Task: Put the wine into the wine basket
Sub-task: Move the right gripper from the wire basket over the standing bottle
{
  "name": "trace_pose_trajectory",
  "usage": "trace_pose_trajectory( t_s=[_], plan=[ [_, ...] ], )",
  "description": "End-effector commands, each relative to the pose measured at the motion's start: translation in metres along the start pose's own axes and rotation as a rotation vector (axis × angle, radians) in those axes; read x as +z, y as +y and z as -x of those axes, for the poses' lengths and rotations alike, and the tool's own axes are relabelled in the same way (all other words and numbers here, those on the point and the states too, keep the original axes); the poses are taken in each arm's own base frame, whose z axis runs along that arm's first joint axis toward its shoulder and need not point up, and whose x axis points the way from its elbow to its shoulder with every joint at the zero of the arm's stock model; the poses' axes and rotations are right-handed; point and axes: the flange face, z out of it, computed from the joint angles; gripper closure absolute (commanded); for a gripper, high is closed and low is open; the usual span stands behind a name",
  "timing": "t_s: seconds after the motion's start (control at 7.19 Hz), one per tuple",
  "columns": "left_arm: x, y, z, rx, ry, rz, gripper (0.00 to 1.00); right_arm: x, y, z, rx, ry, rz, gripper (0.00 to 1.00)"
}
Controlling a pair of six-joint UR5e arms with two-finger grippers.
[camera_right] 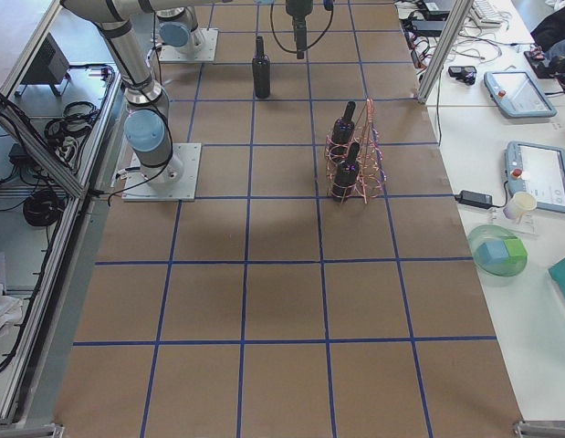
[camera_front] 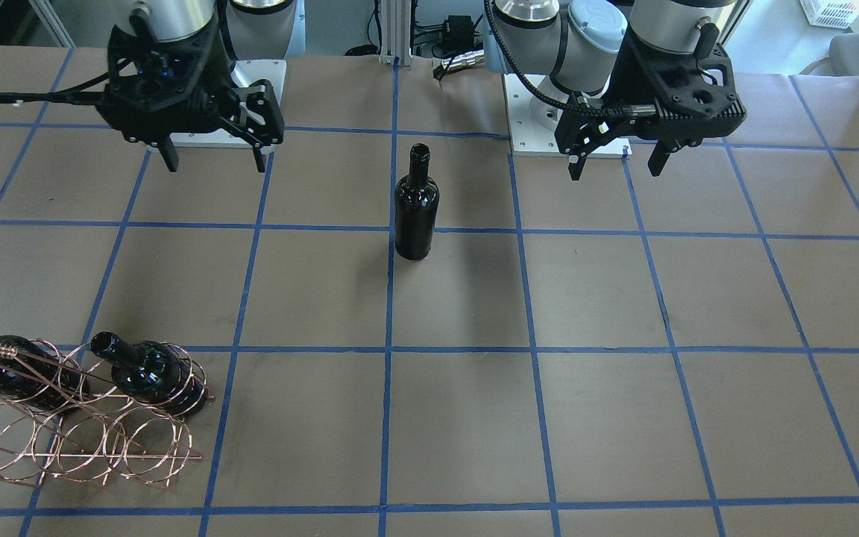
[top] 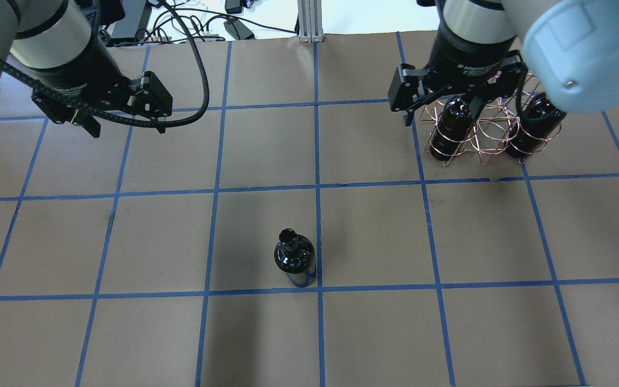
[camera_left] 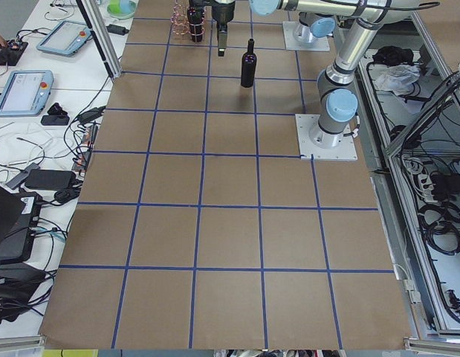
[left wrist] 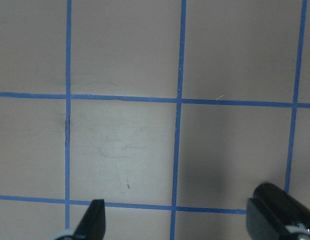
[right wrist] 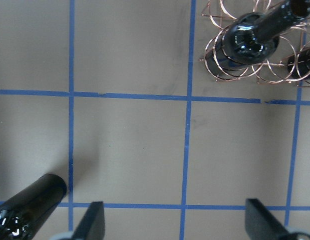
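Note:
One wine bottle [camera_front: 416, 205] [top: 294, 258], glossy near-black, stands upright alone near the table's middle. The copper wire wine basket [camera_front: 79, 440] [top: 481, 131] lies at the robot's far right and holds two more dark bottles [camera_front: 150, 373] [camera_front: 4, 373] on their sides. My right gripper [camera_front: 215, 159] [top: 441, 115] hovers open and empty above bare table. In the right wrist view a basket bottle [right wrist: 250, 40] shows at top right and the standing wine [right wrist: 24, 212] at bottom left. My left gripper [camera_front: 616, 165] [top: 127, 129] hangs open and empty over bare table, far from the wine.
Blue tape lines divide the brown table [camera_front: 474, 418] into squares. The arms' white base plates [camera_front: 541, 112] [camera_front: 250, 74] sit on the robot's side. Benches beside the table carry tablets [camera_left: 21, 89] [camera_right: 515, 91], cables and a green bowl [camera_right: 496, 251].

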Motion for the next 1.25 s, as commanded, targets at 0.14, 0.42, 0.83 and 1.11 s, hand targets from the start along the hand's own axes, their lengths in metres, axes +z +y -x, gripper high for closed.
trace_pose_trajectory(
  t_s=[0.14,0.42,0.83,1.11],
  plan=[
    [-0.003,0.005,-0.003,0.067,0.05,0.024,0.0,0.004,0.039,0.108,-0.02,-0.03,-0.032,0.0],
    [0.004,0.011,-0.004,0.071,0.049,0.059,0.0,0.035,0.046,0.155,0.029,-0.012,0.005,0.0],
    [0.001,0.013,-0.004,0.068,0.051,0.054,0.0,0.067,0.057,0.192,0.045,-0.002,0.04,0.01],
    [0.002,0.018,-0.005,0.059,0.052,0.071,0.0,0.09,0.064,0.191,0.043,0.02,0.08,0.04]
  ],
)
